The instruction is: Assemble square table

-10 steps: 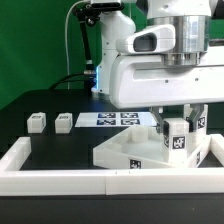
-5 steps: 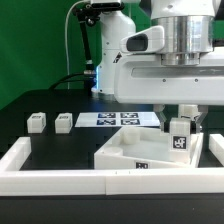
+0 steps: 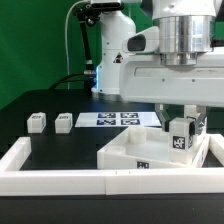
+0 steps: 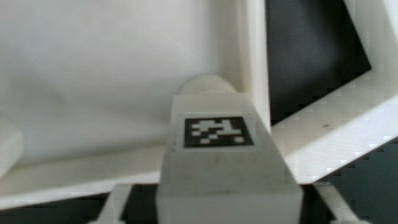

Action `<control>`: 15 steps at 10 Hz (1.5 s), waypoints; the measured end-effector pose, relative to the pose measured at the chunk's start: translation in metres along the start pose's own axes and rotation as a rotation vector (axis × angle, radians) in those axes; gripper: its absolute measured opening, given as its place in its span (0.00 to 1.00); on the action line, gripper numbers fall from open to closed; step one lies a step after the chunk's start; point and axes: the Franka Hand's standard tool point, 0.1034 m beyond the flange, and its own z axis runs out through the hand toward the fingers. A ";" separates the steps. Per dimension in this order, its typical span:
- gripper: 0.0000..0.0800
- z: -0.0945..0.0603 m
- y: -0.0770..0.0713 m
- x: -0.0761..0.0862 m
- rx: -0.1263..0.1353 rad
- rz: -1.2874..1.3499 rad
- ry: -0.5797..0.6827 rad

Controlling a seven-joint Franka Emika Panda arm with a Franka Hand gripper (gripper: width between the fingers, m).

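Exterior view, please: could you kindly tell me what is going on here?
The Panda arm's claw grips one white block leg, upright, at the corner of the square tabletop on the exterior view's right. Whether that leg is seated yet cannot be told. At the exterior view's left, two more legs lie loose, apart from the tabletop.

No words or numbers are legible; only coded square tags [image 4: 217,133] mark the leg [image 4: 221,175], the slab [image 3: 128,153], and the marker board [image 3: 110,119] at eleven o'clock of it.
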 end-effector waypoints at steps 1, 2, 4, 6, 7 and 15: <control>0.37 0.000 0.001 0.001 -0.002 0.020 0.000; 0.37 0.000 0.003 0.002 -0.006 0.060 0.001; 0.37 0.000 0.009 0.004 -0.013 0.156 0.006; 0.37 -0.001 0.021 0.010 -0.027 0.336 0.032; 0.37 -0.001 0.028 0.013 -0.038 0.418 0.045; 0.81 -0.002 0.023 0.001 -0.022 0.482 0.061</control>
